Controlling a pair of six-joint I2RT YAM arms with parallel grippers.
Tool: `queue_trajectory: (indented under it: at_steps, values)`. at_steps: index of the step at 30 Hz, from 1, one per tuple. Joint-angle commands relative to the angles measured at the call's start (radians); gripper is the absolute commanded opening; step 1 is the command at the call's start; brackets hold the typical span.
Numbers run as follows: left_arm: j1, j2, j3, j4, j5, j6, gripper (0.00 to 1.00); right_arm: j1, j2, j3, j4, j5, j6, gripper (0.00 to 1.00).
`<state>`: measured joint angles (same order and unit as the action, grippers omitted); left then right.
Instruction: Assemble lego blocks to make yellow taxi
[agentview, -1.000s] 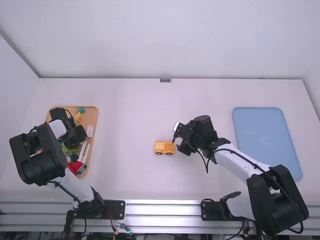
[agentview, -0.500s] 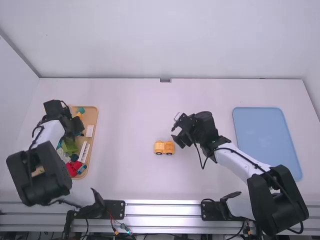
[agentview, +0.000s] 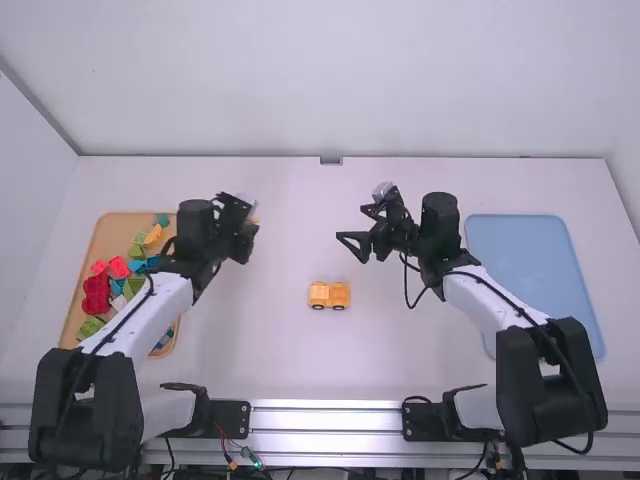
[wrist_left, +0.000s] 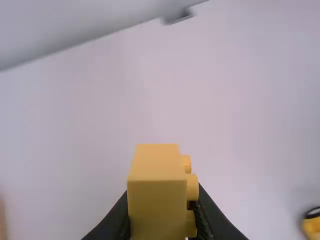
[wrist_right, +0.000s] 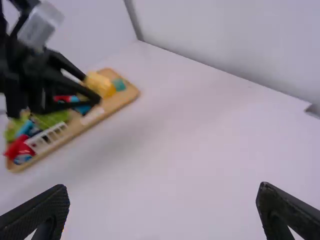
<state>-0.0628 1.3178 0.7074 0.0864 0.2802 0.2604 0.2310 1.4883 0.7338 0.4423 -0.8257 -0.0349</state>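
Note:
My left gripper (agentview: 252, 232) is above the table between the tray and the middle. In the left wrist view, the left gripper (wrist_left: 162, 220) is shut on a yellow block (wrist_left: 157, 205) whose studs face sideways. The same yellow block (wrist_right: 101, 85) shows at that gripper's tips in the right wrist view. A small yellow car body with dark wheels (agentview: 328, 294) stands upright at mid-table; a corner of that car (wrist_left: 312, 227) shows in the left wrist view. Beyond the car hangs my right gripper (agentview: 352, 224), fingers wide apart. In its wrist view the right gripper (wrist_right: 162, 205) holds nothing.
At the left lies a wooden tray (agentview: 108, 222) with several red, green, blue, white and yellow pieces, partly under the left arm. A flat blue tray (agentview: 535, 265) lies at the right, beside the right arm.
The left arm has swung from over the wooden tray toward the middle, bringing the yellow block. The right gripper has moved away from the car, farther up the table.

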Motion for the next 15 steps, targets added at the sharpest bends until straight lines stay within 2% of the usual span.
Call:
queue_trajectory:
  at_steps: [1,3,8,12,15]
  values:
    - [-0.082,-0.022,-0.058,0.083,0.026,0.103,0.02,-0.013,0.067,0.023,0.063,-0.186,0.155,0.98]
    - [-0.133,-0.022,-0.094,0.16,0.05,0.178,0.02,-0.023,0.109,0.028,0.105,-0.233,0.209,0.99]
    - [-0.239,-0.022,-0.163,0.345,0.051,0.2,0.02,-0.008,0.212,0.061,0.104,-0.326,0.24,0.97]
    - [-0.285,-0.007,-0.176,0.364,0.041,0.285,0.02,0.011,0.26,0.09,0.094,-0.371,0.249,0.96]
    - [-0.314,0.028,-0.175,0.363,0.041,0.32,0.02,0.011,0.283,0.114,0.066,-0.399,0.282,0.9]
